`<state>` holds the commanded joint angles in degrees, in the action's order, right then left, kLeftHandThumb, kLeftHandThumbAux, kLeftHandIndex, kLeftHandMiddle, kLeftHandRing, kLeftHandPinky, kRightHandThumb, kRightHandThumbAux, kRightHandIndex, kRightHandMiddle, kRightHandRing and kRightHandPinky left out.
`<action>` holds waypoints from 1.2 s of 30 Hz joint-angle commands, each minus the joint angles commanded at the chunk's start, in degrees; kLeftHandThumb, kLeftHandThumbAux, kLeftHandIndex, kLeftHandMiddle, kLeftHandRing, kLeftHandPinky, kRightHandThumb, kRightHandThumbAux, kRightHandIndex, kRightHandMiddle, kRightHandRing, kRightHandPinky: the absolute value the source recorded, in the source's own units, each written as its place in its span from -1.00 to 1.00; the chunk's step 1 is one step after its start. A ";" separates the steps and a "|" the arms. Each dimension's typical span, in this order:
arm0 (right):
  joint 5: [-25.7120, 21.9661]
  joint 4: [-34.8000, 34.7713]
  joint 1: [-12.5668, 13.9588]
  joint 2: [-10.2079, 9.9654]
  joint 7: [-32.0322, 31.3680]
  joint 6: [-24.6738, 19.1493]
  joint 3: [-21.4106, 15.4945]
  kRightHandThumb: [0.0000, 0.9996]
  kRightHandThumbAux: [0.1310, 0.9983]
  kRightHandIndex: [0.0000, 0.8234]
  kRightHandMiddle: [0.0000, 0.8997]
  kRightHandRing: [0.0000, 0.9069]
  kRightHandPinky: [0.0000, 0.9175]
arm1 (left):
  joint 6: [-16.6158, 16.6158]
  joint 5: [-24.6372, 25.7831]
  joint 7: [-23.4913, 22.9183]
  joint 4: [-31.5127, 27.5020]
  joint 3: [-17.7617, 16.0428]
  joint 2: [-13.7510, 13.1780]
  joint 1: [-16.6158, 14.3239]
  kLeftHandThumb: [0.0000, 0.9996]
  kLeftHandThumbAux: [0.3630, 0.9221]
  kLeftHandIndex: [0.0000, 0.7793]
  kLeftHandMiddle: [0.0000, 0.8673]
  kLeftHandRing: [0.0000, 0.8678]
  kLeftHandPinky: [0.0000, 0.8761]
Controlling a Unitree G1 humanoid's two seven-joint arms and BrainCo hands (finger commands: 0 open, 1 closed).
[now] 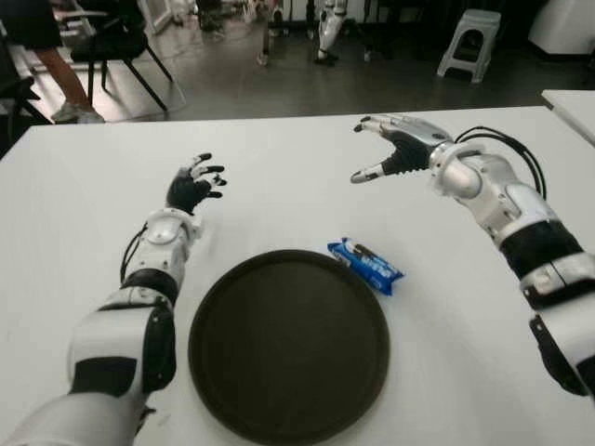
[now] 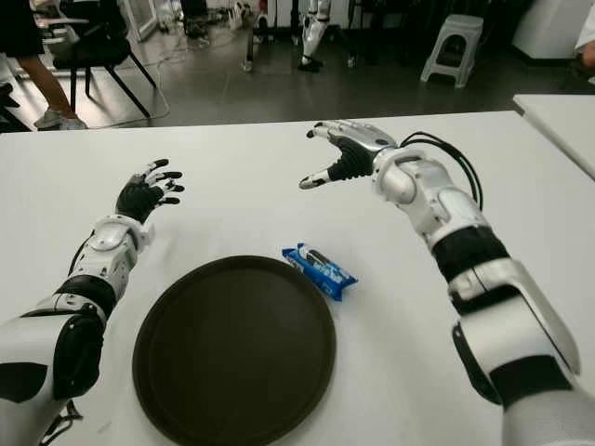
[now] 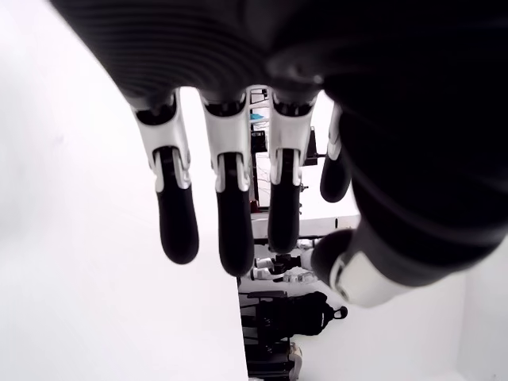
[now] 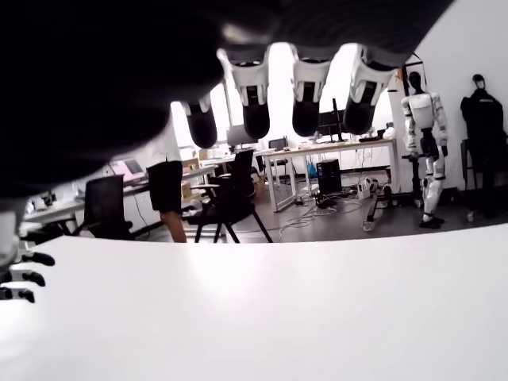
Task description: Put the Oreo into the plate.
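Nearest to me, close to the desk's near edge, sits the dark round plate (image 1: pixel 288 346), with nothing on it. Just off its far right rim lies the Oreo (image 1: pixel 365 265), a blue packet lying flat on the white desk (image 1: pixel 84 186), angled, so near the rim that I cannot tell whether the two touch. It is in neither of my hands.

My right hand (image 1: pixel 395 147) is held up over the desk, beyond the Oreo and toward the far edge, well apart from the packet. Its fingers (image 4: pixel 255 101) are spread and gently curved, thumb pointing down and toward the middle, and they hold nothing; its wrist view shows bare desk beneath them.

My left hand (image 1: pixel 192 184) shows on the left side of the desk, beyond the plate's left rim, fingers apart and loose, grasping nothing.

Past the far edge are a grey floor, a black chair (image 1: pixel 116 42) and a pale stool (image 1: pixel 469 42).
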<state>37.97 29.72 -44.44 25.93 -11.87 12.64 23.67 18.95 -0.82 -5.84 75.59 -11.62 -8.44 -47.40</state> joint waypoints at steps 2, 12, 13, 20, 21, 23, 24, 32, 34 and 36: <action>-0.59 -0.99 1.53 -0.27 2.51 1.34 -0.64 -1.00 -0.44 -1.00 -0.99 -1.00 -1.00 | 0.07 -0.08 0.00 -0.02 0.07 -0.07 0.02 -0.56 0.28 -0.59 -0.30 -0.19 -0.08; -2.29 9.42 1.60 -2.35 11.95 10.96 -1.30 -1.00 -0.50 -1.00 -1.00 -1.00 -1.00 | -0.36 0.14 -0.04 0.44 -0.51 -0.43 0.10 -0.52 0.24 -0.57 -0.30 -0.16 -0.05; -2.00 10.04 1.57 -2.46 12.74 11.28 -1.17 -1.00 -0.50 -1.00 -1.00 -1.00 -1.00 | -0.40 0.19 -0.08 0.45 -0.59 -0.42 0.06 -0.51 0.24 -0.57 -0.30 -0.16 -0.05; 0.12 11.79 1.70 -2.33 16.15 11.07 -0.38 -1.00 -0.49 -1.00 -1.00 -1.00 -1.00 | -0.08 -0.05 -0.26 0.35 -0.50 -0.27 0.11 -0.53 0.19 -0.57 -0.29 -0.15 -0.02; 0.31 11.95 1.69 -2.32 16.29 10.94 -0.34 -1.00 -0.48 -1.00 -1.00 -1.00 -1.00 | -0.08 -0.08 -0.29 0.35 -0.46 -0.28 0.11 -0.53 0.18 -0.57 -0.29 -0.14 -0.01; 0.74 12.07 1.77 -2.32 16.43 10.33 -0.26 -1.00 -0.48 -1.00 -1.00 -1.00 -1.00 | -0.09 -0.13 -0.36 0.35 -0.40 -0.32 0.13 -0.52 0.16 -0.57 -0.28 -0.13 0.01; 0.91 12.01 1.81 -2.32 16.45 9.97 -0.23 -1.00 -0.48 -1.00 -1.00 -1.00 -1.00 | -0.10 -0.18 -0.35 0.35 -0.35 -0.33 0.14 -0.51 0.14 -0.57 -0.28 -0.13 0.02; 1.65 8.66 2.97 -2.21 14.90 4.98 -0.31 -1.00 -0.51 -1.00 -1.00 -1.00 -0.99 | -0.16 -0.57 -0.12 0.34 0.01 -0.51 0.27 -0.51 0.12 -0.56 -0.27 -0.11 0.00; 2.20 7.09 3.30 -2.09 13.39 2.39 -0.07 -1.00 -0.51 -1.00 -1.00 -1.00 -0.99 | -0.16 -0.56 -0.15 0.34 0.00 -0.55 0.30 -0.51 0.12 -0.56 -0.27 -0.11 0.00; 3.11 4.24 3.87 -1.76 10.14 -1.75 0.31 -1.00 -0.50 -1.00 -1.00 -1.00 -0.99 | -0.15 -0.55 -0.18 0.36 0.00 -0.60 0.33 -0.50 0.10 -0.56 -0.28 -0.12 -0.02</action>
<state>41.07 33.96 -40.57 24.18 -1.73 10.88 23.98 18.80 -1.37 -6.02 75.95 -11.62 -9.04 -47.08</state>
